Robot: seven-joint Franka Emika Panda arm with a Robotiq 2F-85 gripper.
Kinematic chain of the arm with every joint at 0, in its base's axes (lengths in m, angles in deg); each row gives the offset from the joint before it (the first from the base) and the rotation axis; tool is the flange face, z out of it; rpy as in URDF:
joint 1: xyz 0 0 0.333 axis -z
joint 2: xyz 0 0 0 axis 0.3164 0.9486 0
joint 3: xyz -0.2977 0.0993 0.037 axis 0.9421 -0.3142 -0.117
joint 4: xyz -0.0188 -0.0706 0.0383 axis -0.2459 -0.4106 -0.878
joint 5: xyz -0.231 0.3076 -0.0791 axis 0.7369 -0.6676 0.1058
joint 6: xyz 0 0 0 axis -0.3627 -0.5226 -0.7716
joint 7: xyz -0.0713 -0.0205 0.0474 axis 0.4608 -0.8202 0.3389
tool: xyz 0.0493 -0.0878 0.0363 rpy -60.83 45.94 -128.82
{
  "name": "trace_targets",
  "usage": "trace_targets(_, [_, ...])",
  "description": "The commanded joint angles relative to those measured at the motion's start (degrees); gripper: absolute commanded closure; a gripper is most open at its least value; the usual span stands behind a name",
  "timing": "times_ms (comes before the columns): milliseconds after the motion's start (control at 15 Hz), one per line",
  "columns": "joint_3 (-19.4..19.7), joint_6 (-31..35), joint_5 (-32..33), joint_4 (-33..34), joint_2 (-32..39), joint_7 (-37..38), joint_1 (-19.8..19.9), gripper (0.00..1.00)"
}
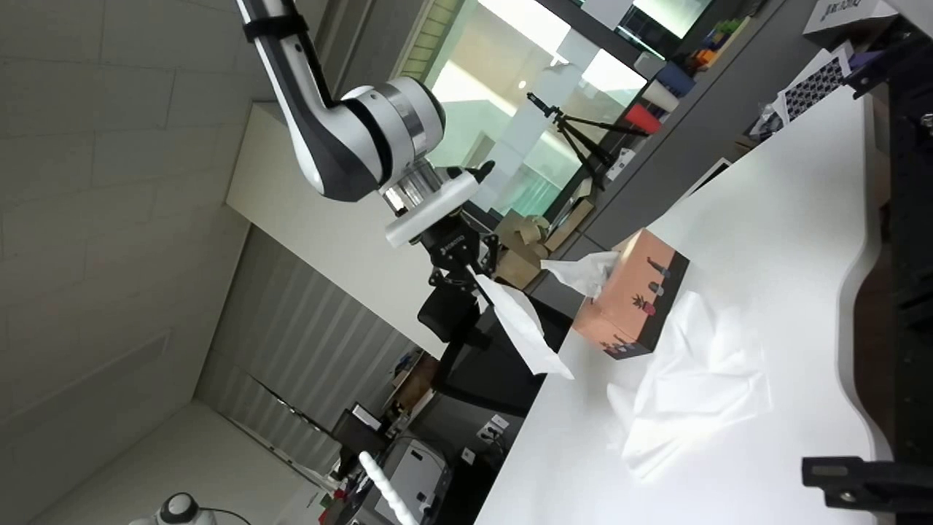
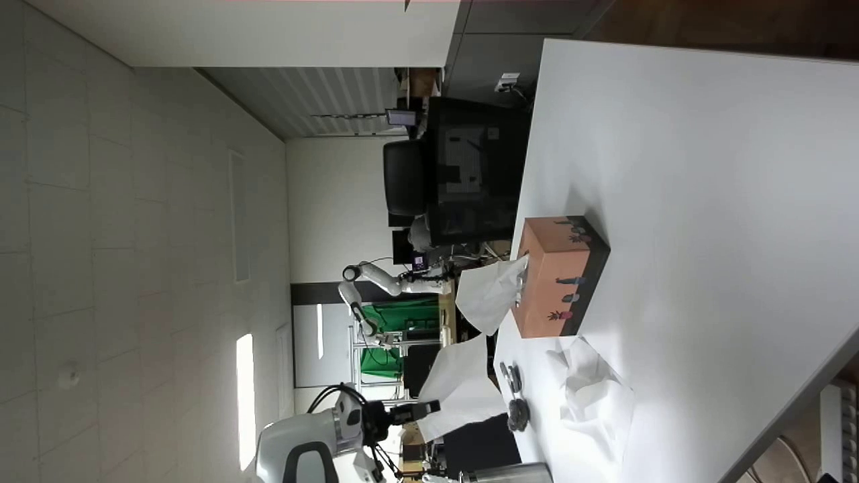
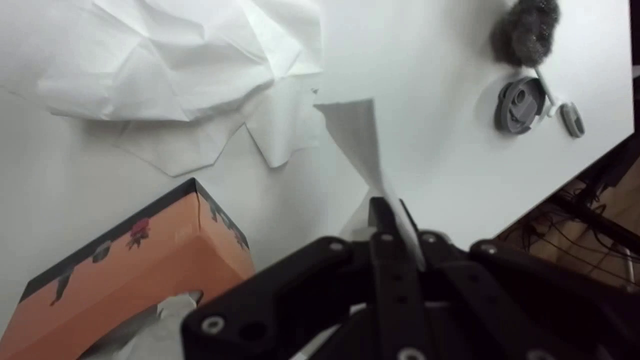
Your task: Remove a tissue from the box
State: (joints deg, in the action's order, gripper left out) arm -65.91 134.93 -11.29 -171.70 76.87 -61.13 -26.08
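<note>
Claw [image 3: 394, 207] pinching a white tissue [image 1: 520, 321], loose part hanging past its grip, apart from the box [image 1: 628, 295]

Offered open passage over the table [image 2: 704, 168] on one side of the box [image 2: 560, 285]; met a jutting tissue [image 2: 490, 295] above, crumpled tissue [image 2: 597, 396] and small grey objects [image 3: 522, 105] opposite.

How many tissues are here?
At least 3: one tissue in the robot's hand, another tissue poking from the box, a crumpled tissue on the table. The box or crumpled tissue may hide more.
</note>
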Motion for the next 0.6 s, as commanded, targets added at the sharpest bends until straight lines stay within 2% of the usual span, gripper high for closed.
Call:
trace_targets(0, [-0.4,4.3,0.1,-2.4,6.7,-4.3,0.9,1.00])
trace_targets(200, [-0.3,8.2,3.5,-2.2,15.3,-3.1,1.5,1.00])
trace_targets(333, [1.4,10.2,7.9,-1.5,21.3,-0.7,0.8,1.00])
trace_targets(533, [3.3,10.0,9.8,0.0,26.8,-0.7,-0.5,1.00])
